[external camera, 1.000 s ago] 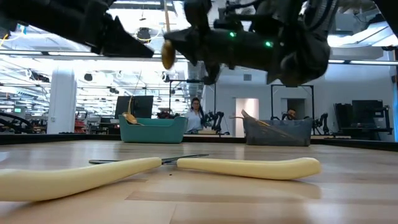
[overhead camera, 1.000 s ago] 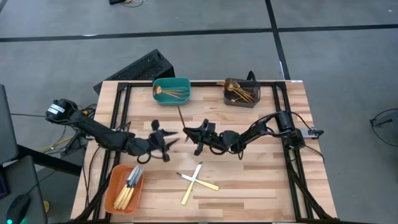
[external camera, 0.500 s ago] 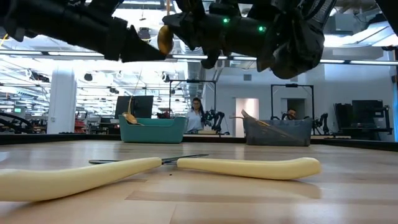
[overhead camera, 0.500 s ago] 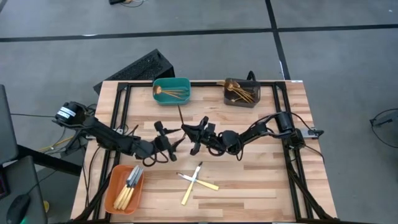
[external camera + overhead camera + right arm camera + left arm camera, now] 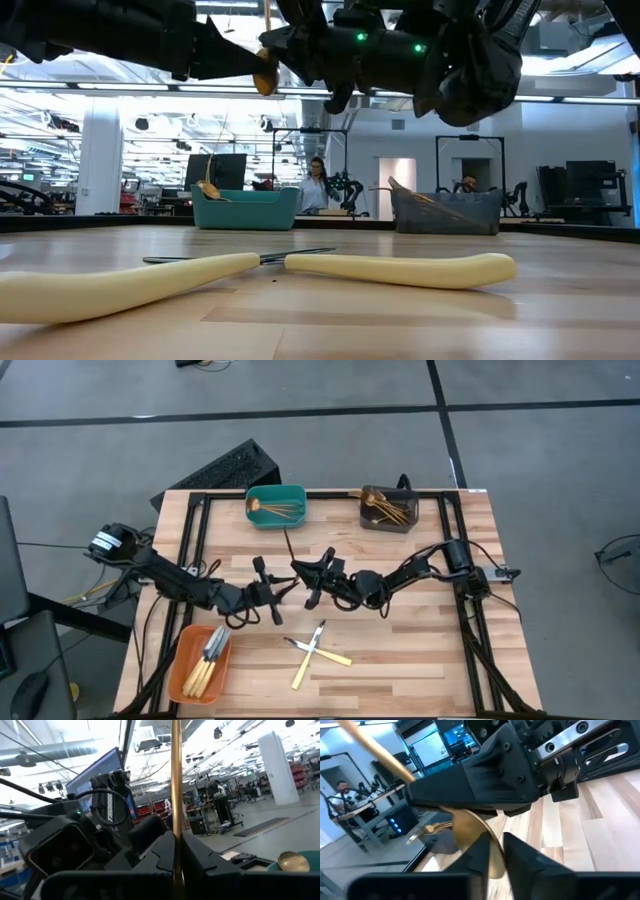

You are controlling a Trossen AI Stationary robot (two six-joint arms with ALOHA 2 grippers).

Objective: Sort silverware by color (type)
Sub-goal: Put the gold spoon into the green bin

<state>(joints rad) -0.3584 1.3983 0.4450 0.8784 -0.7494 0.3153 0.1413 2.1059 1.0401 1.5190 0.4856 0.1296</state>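
Gold is what you have between your two grippers: a long-handled gold spoon [image 5: 289,550] held above mid-table. Your right gripper [image 5: 305,573] is closed on its handle, the thin gold shaft running straight up between the two dark fingers [image 5: 159,854] in the right wrist view. Your left gripper [image 5: 275,598] sits just beside it, fingers drawn narrow around the spoon's bowl, which shows between the pads [image 5: 525,860] in the left wrist view and at the meeting point of both tools in the low view; whether it is clamped tight, you cannot tell. On the wooden table [image 5: 420,660] below and nearer the front edge, two knives [image 5: 312,652] with pale handles lie crossed over one another, untouched. The orange bin [image 5: 181,682] at the front left corner holds several more pale-handled knives. The teal bin [image 5: 292,493] at the back edge holds gold pieces, and the dark grey bin [image 5: 368,520] to its right holds a pile of gold forks or spoons; you cannot tell which type from above. A person [image 5: 316,182] sits in the room beyond the table.
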